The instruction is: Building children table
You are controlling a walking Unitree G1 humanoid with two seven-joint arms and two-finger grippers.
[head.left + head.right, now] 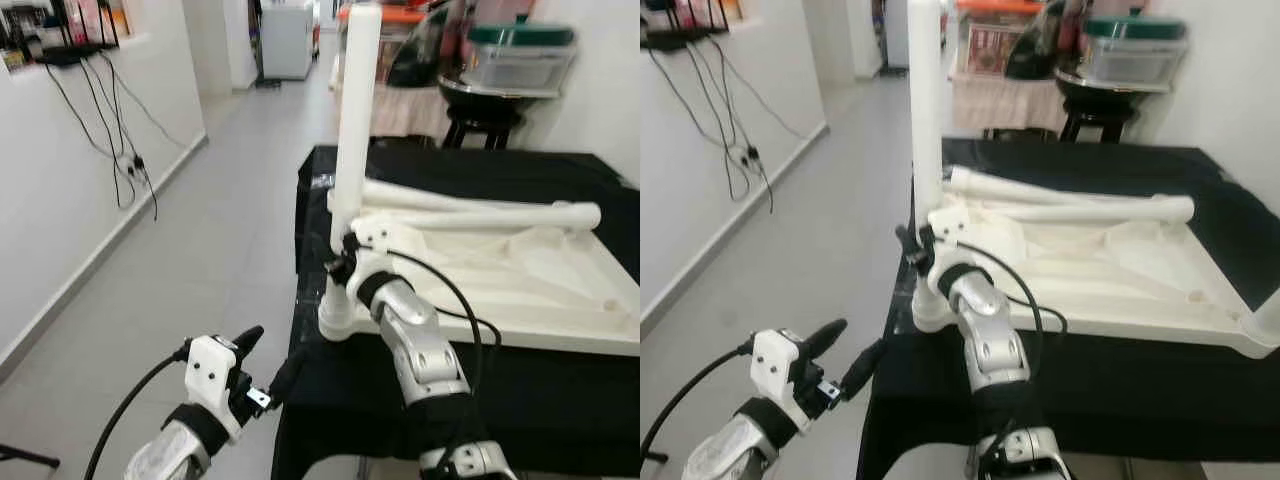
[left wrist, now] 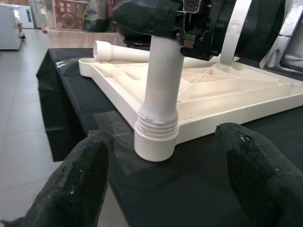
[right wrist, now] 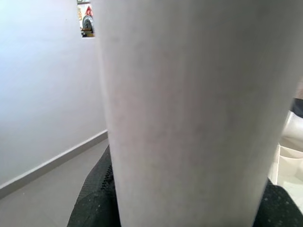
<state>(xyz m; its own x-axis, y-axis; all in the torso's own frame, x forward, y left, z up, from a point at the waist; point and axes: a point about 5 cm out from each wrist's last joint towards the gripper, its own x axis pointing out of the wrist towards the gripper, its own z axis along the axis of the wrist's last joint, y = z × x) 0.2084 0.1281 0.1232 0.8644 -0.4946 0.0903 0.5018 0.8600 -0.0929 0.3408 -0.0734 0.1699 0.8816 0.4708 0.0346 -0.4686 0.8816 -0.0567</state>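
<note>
My right gripper (image 1: 342, 262) is clamped around the upright white table leg (image 1: 356, 110), low on its shaft, just above where the leg sits in the corner socket (image 1: 337, 322) of the upside-down white tabletop (image 1: 520, 280). In the right wrist view the leg fills the space between my 2 black fingers (image 3: 94, 198), touching them. Beyond that gripper, 2 more legs (image 1: 480, 213) lie across the tabletop's ribbed underside. The tabletop rests on a black cloth (image 1: 540, 390) covering the work surface. My left gripper (image 1: 268, 368) hovers below and to the left of the right one, off the cloth's edge and over the grey floor (image 1: 200, 250), its fingers spread apart and holding nothing, aimed at the socket.
</note>
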